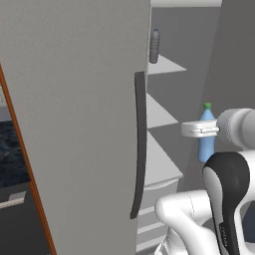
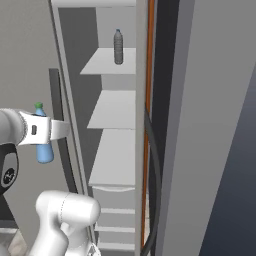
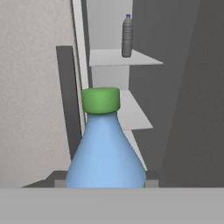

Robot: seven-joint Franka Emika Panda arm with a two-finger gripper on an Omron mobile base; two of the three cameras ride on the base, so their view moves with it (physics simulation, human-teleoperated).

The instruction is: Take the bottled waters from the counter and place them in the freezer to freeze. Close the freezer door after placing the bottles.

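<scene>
Hand (image 1: pixel 205 130) clenched on the pale blue bottle (image 1: pixel 206 134), green cap (image 1: pixel 207 106) up, bottle upright. In the left base view the hand comes in from the right and grips the bottle around its upper body; the lower body hangs clear below the hand. In the right base view the same bottle (image 2: pixel 44 150) sits behind the hand (image 2: pixel 56 130), just left of the dark vertical handle (image 2: pixel 60 125) of the left-hand grey door.

The bottle is held in the air in front of the open freezer (image 2: pixel 114 150), not on any shelf (level with the middle shelves, outside the compartment edge as far as I can tell).

Grey-clear bottle (image 2: pixel 118 47) with dark cap stands upright on the top white shelf (image 2: pixel 107 62), toward the back. Same bottle seen in the hand view (image 3: pixel 127 36), well beyond the blue bottle (image 3: pixel 106 153), and at top of the left base view (image 1: pixel 154 46).

Lower white shelves (image 2: pixel 116 111) bare. Drawer front (image 2: pixel 119 200) under the lowest shelf.

Right-hand freezer door (image 1: pixel 74 124) stands swung open; the left-hand door's long dark bar handle (image 1: pixel 140 144) faces the camera in the left base view. Orange-brown edge strip (image 2: pixel 148 125) runs down beside the opening.
</scene>
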